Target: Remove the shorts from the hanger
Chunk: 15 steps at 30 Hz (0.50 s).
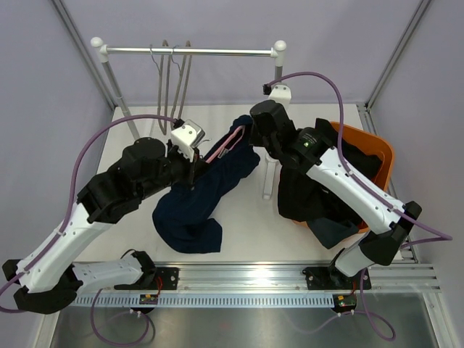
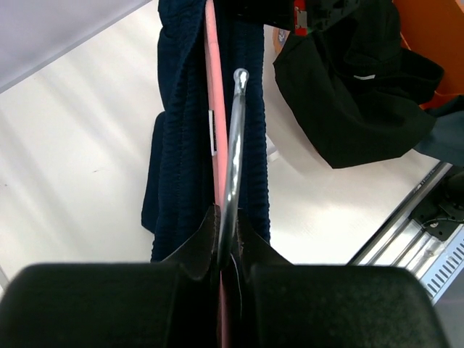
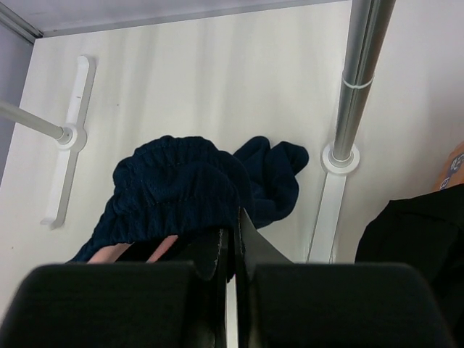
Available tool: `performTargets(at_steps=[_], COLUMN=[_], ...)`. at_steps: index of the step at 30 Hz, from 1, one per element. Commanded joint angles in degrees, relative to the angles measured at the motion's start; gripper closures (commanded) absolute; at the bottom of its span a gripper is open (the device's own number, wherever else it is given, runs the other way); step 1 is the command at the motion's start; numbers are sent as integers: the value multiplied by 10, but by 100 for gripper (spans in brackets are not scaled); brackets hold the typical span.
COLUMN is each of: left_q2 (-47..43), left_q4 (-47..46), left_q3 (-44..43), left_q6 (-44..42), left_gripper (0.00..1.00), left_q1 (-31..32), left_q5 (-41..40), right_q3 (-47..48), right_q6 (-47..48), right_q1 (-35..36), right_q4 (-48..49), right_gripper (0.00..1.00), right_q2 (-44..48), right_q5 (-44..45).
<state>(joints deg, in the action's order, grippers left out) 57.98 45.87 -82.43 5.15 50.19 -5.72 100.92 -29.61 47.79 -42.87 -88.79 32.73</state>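
Three shorts are showing: one navy blue pair point(image 1: 199, 199) is being held up between the grippers, one black pair point(image 1: 304, 192) is draping over the basket's near side, and one dark teal pair point(image 1: 335, 230) is hanging below it toward the near edge. One orange basket point(image 1: 377, 152) is sitting at the right edge. One pink hanger point(image 1: 226, 148) is carrying the navy blue pair. At least two empty grey hangers point(image 1: 174, 80) are hanging on the single rack point(image 1: 192, 51) along the far edge. Two tools are appearing: one left tool point(image 2: 226, 221), one right tool point(image 3: 232, 235).

The shorts point(image 1: 196, 206) are held mid-frame above the tabletop point(image 1: 243, 235), rack point(image 1: 188, 51) at the top, bin point(image 1: 368, 142) with more shorts point(image 1: 312, 196) at right.
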Motion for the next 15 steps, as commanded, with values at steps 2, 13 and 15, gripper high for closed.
performTargets(at_steps=[2,13,15], left_q2=[-41,-60,-59], left_q4=[-2,-37,-54], left_q3=[-12,-9,-8], left_q6=[-12,0,6], left_gripper=[100,100,100], left_q1=[5,5,5], left_q5=[52,33,17], right_q3=[-13,-43,-60], right_q6=[6,-4,-5], right_q1=[-39,-51,-46], right_q4=[17,29,31], right_gripper=[100,100,100], right_q2=[2,25,41], right_q5=[30,-24,-35])
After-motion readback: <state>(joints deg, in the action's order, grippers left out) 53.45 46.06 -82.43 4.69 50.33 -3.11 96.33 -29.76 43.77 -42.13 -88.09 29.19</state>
